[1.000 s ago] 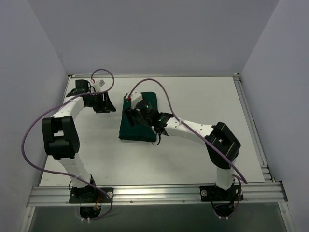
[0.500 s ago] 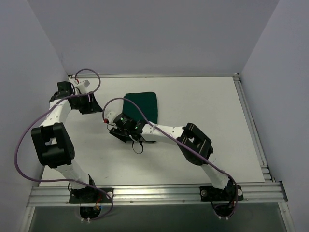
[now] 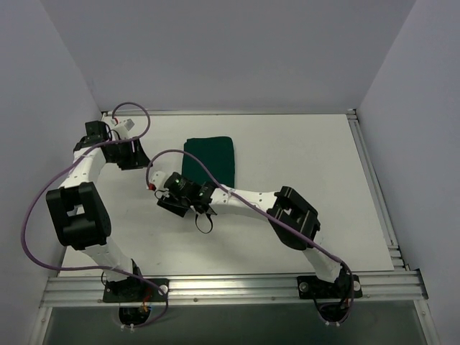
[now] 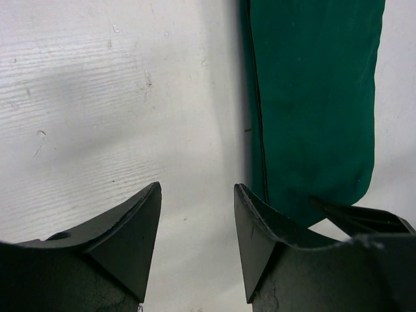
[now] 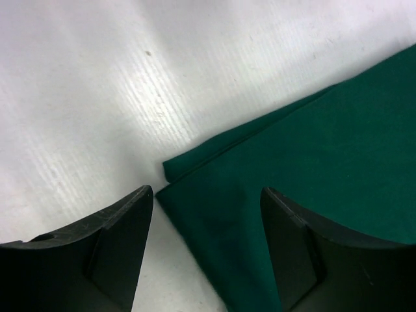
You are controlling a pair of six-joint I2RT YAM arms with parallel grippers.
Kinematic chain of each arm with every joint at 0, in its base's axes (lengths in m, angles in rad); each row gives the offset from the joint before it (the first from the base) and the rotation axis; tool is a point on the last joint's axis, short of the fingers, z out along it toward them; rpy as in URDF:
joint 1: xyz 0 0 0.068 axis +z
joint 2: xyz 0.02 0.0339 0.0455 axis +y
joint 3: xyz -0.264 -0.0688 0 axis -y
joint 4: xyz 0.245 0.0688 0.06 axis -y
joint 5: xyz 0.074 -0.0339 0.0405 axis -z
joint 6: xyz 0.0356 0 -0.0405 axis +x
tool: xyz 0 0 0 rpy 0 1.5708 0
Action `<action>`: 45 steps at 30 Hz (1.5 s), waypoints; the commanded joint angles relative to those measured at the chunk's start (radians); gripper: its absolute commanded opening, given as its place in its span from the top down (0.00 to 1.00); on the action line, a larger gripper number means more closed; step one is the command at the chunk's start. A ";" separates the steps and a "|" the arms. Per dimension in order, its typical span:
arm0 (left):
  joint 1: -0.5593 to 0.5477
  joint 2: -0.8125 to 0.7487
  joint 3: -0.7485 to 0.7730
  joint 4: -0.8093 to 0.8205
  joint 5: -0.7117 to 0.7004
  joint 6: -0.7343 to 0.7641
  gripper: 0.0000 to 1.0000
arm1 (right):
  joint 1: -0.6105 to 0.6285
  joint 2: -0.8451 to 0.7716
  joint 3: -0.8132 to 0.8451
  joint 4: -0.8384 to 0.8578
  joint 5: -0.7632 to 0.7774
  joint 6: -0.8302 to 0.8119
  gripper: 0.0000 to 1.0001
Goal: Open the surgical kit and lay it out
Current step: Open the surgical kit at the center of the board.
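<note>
The surgical kit point(image 3: 213, 154) is a closed, flat bundle of dark green cloth. It lies on the white table point(image 3: 309, 172), toward the far side and a little left of the middle. In the right wrist view one corner shows two layers, with a folded edge peeking out from under the top layer. In the left wrist view a thin dark line runs along its long side.

Nothing of what is wrapped inside shows. From above, the right arm's wrist covers the near end of the bundle, so its full outline cannot be made out.

The right arm reaches across to the left, low over the table. The right fingers point(image 5: 117, 240) are apart on either side of the bundle's corner, with nothing clamped between them. Whether they touch the cloth I cannot tell.

The left arm is folded toward the far left corner. The left fingers point(image 4: 123, 227) are apart over bare table, just beside the kit's long edge, and hold nothing.
</note>
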 commanded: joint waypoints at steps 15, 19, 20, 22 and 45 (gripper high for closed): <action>0.001 -0.017 0.005 -0.024 0.031 0.045 0.43 | 0.011 0.039 0.057 -0.047 0.062 -0.023 0.48; 0.001 -0.014 0.012 -0.027 0.028 0.046 0.43 | 0.004 0.048 0.060 -0.042 0.055 -0.020 0.57; 0.001 -0.014 0.014 -0.027 0.028 0.046 0.43 | 0.002 0.047 0.059 -0.041 0.053 -0.019 0.60; 0.001 -0.017 0.017 -0.028 0.030 0.048 0.43 | 0.001 0.036 0.054 -0.030 0.053 -0.014 0.70; -0.021 -0.022 0.023 -0.039 0.014 0.057 0.43 | -0.056 -0.061 -0.027 0.077 -0.064 0.067 0.73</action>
